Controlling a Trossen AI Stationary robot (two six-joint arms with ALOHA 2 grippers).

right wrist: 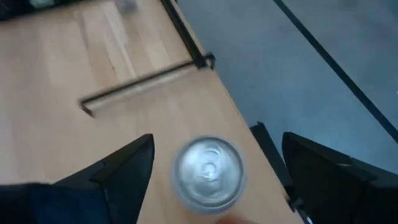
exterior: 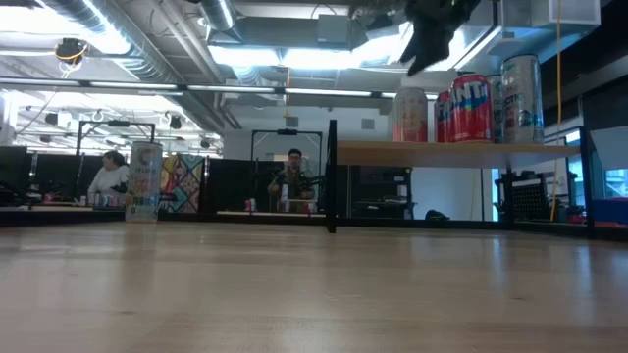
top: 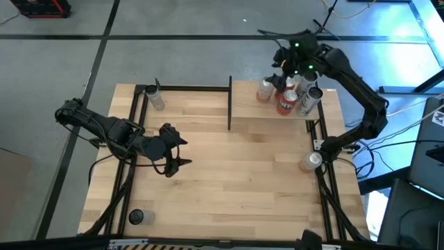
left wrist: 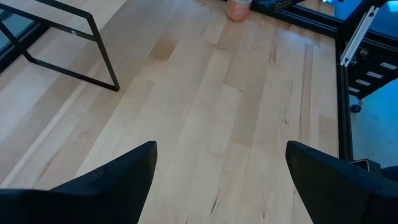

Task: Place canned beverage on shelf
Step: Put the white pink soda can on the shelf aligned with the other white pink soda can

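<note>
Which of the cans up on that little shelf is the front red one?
The front red can is the one at the shelf's front edge, between the pale pinkish can and the silver can. It is red with white lettering.

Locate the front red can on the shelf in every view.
High view: red can on the shelf, upper right, below the right claw.
Low view: upper right, on the shelf board.
Left wrist view: not in it.
Right wrist view: not identifiable.
Shared landmark: the shelf.

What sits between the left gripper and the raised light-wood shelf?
Bare tabletop only, per the high view: nothing stands between the open left gripper and the raised light-wood shelf.
</note>
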